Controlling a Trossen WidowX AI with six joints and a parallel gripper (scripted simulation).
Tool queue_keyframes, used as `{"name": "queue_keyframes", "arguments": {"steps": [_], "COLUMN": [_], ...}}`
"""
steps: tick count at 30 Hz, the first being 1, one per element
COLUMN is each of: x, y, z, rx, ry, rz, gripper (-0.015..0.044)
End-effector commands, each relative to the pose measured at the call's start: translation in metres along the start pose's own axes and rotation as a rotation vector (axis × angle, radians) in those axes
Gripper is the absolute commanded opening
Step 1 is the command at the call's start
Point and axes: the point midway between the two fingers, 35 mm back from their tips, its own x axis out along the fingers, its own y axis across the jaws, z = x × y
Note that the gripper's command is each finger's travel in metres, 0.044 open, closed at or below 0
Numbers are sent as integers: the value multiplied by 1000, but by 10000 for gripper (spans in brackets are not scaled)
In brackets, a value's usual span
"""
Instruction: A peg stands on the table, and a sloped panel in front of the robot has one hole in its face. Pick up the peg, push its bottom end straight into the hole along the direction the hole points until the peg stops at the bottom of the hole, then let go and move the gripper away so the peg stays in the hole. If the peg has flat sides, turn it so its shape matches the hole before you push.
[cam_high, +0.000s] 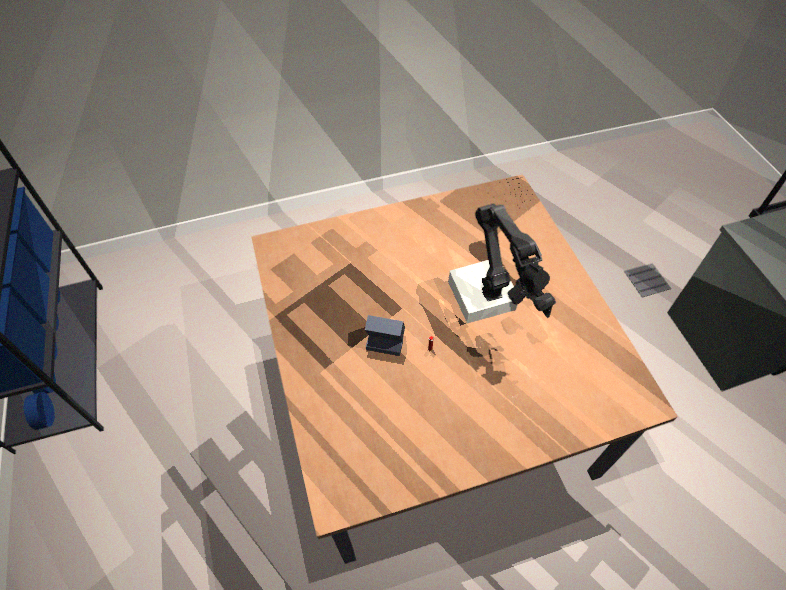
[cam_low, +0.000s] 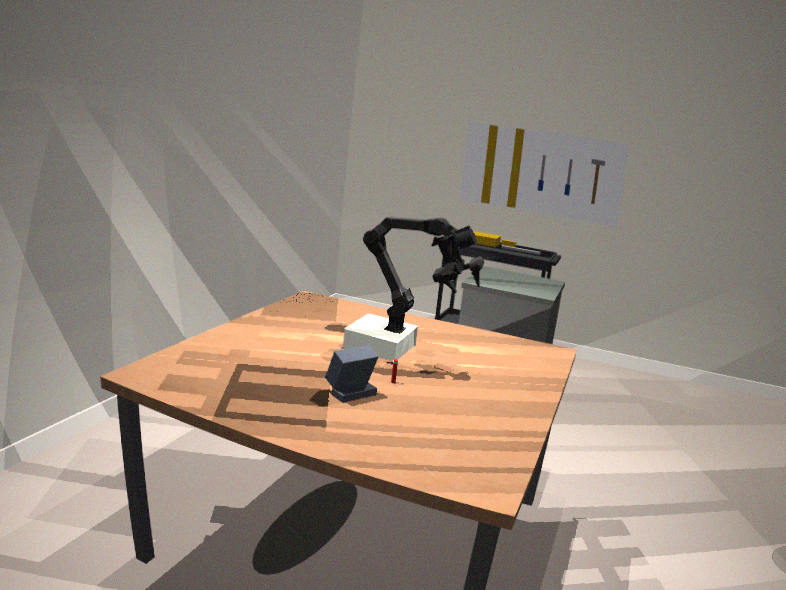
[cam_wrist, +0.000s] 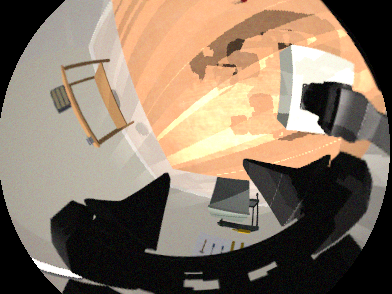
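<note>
The red peg (cam_high: 431, 344) (cam_low: 394, 372) stands upright on the table (cam_high: 406, 438) (cam_low: 444, 460), between the panel block and the robot's white base. Only a bit of the peg (cam_wrist: 243, 1) shows at the top edge of the wrist view. The dark blue-grey block with the sloped panel (cam_high: 384, 328) (cam_low: 353, 371) stands beside the peg. No hole can be made out in its visible faces; the block is out of the wrist view. My gripper (cam_high: 532, 306) (cam_low: 465, 287) (cam_wrist: 207, 170) is open and empty, high above the table, off to the base's side and away from the peg.
The white base block (cam_high: 490, 311) (cam_low: 368, 335) (cam_wrist: 320, 65) carries the arm. A grey-green cabinet (cam_high: 730, 311) (cam_low: 507, 311) (cam_wrist: 230, 194) stands on the floor past the table's edge. A rack with blue bins (cam_high: 28, 279) stands on the floor on the other side.
</note>
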Motion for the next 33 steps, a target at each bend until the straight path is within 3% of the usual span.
{"name": "queue_keyframes", "arguments": {"steps": [1, 33], "x": [3, 15], "y": [6, 15], "z": [13, 133], "rx": [-23, -179], "ry": [-36, -259], "rz": [-2, -117], "gripper": [440, 440]}}
